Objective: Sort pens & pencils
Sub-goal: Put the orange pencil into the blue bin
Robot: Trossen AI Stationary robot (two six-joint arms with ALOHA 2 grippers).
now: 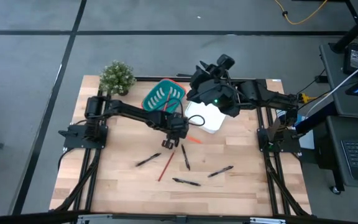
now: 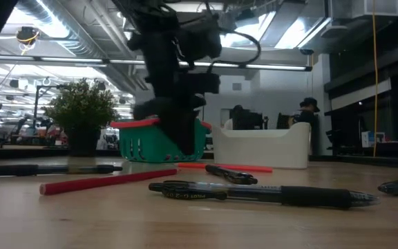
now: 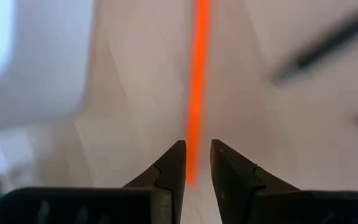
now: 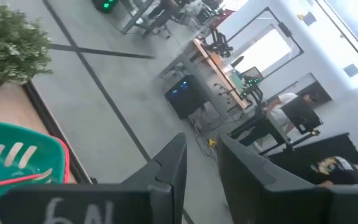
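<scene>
Your pencils: one [image 1: 165, 167] lies on the table [image 1: 241, 190] among four scattered pens [image 1: 186, 182], another [image 1: 194, 140] rests beside the white bin [image 1: 209, 118], a third [image 4: 11, 182] sits in the green basket [image 1: 161, 95]. What the bin holds, you can't see. Your left gripper [image 3: 197, 163] hangs over a pencil, fingers slightly apart, holding nothing. The right gripper [image 4: 202, 155] hovers above the bin, fingers slightly apart, empty.
</scene>
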